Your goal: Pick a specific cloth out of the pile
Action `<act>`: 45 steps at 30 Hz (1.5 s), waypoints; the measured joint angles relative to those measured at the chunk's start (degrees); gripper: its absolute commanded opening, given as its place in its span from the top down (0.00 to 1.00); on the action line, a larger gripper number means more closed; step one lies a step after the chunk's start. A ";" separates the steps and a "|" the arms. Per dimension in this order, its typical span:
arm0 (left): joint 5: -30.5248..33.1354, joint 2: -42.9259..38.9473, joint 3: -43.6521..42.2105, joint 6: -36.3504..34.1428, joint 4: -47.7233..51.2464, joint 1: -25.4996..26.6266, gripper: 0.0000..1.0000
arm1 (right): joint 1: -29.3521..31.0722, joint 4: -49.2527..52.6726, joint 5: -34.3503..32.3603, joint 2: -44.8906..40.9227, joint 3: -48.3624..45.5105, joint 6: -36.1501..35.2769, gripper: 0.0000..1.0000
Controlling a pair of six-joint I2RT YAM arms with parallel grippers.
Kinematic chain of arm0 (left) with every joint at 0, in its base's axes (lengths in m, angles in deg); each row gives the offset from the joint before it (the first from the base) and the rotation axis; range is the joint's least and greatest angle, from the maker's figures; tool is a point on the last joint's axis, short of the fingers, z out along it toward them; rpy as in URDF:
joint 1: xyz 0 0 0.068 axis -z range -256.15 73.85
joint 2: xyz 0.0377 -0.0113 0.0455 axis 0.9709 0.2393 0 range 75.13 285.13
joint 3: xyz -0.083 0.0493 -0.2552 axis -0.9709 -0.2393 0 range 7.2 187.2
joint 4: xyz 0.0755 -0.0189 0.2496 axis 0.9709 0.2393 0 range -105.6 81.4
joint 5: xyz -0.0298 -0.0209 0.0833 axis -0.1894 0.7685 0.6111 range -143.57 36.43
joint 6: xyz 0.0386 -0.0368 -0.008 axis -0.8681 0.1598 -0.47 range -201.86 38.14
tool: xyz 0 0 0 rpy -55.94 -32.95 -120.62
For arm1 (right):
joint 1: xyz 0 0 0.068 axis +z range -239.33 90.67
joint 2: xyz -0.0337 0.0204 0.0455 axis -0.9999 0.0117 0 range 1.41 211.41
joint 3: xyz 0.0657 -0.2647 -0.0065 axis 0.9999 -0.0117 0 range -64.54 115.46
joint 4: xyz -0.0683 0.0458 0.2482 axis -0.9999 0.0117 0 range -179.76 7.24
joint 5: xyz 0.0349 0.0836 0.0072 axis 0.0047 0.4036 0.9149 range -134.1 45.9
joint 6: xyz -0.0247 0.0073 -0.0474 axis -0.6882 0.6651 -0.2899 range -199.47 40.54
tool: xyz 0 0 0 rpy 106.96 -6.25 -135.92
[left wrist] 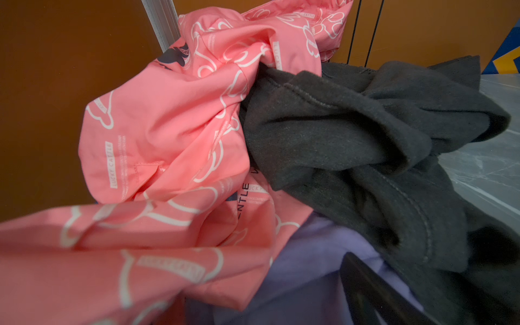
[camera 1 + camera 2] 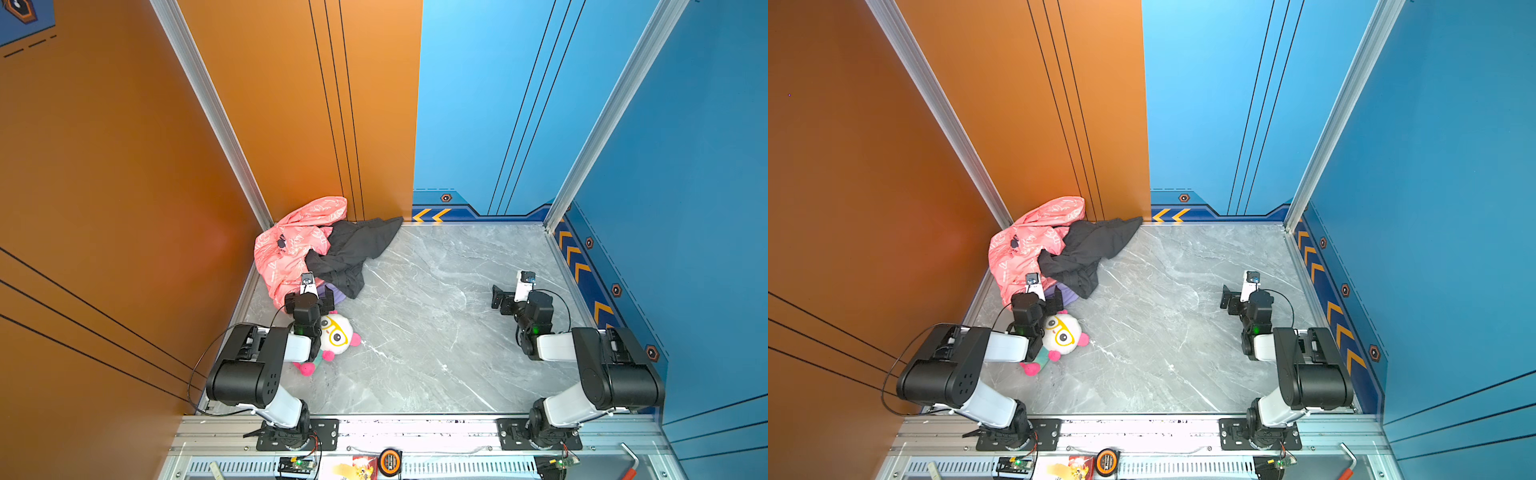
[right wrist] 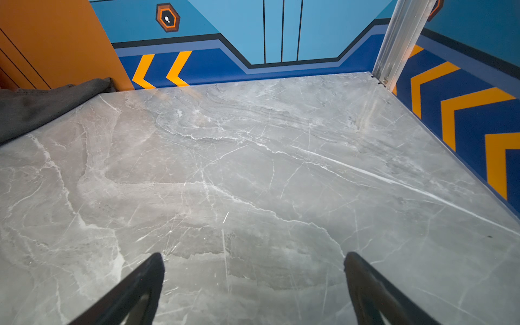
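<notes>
The lavender cloth point(image 1: 309, 267) lies by the worktop's point(image 2: 436, 332) left edge, mostly buried under the pink cloth point(image 1: 168, 135) and black cloth point(image 1: 351, 135); the left pincer point(image 2: 311, 296) stands open at it, so closing may snag those overlapping folds too; the right pincer point(image 3: 253, 261), open, hangs well apart.

a grey marbled table point(image 2: 436, 353) carries a pile point(image 2: 320, 253) of clothes in its far left corner: a pink cloth point(image 2: 286, 249) against the walls, a black cloth point(image 2: 357, 245) spread beside it, a purple cloth point(image 1: 304, 270) peeking out beneath both. a panda toy point(image 2: 338, 332) lies just in front of the pile.
</notes>
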 measured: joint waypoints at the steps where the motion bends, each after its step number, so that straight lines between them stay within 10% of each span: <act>1: -0.22 0.00 0.02 0.00 0.02 -0.20 0.02 | 0.00 0.00 0.00 0.00 0.02 0.00 0.00; 16: 2.78 -4.81 0.00 0.55 3.82 0.52 0.02 | 3.58 13.29 -0.26 -8.76 4.94 -3.34 0.00; 26: 11.04 -28.89 13.20 8.44 34.49 2.25 0.02 | 7.69 30.16 -2.01 -20.24 13.64 -5.09 0.00; 37: -5.66 -28.44 30.51 31.54 71.54 -12.41 0.09 | 12.81 40.81 -2.25 -19.63 22.75 -5.03 0.00; 45: -11.32 -20.63 31.89 39.45 80.48 -1.66 0.18 | 15.04 42.16 -2.19 -15.15 23.06 -3.69 0.00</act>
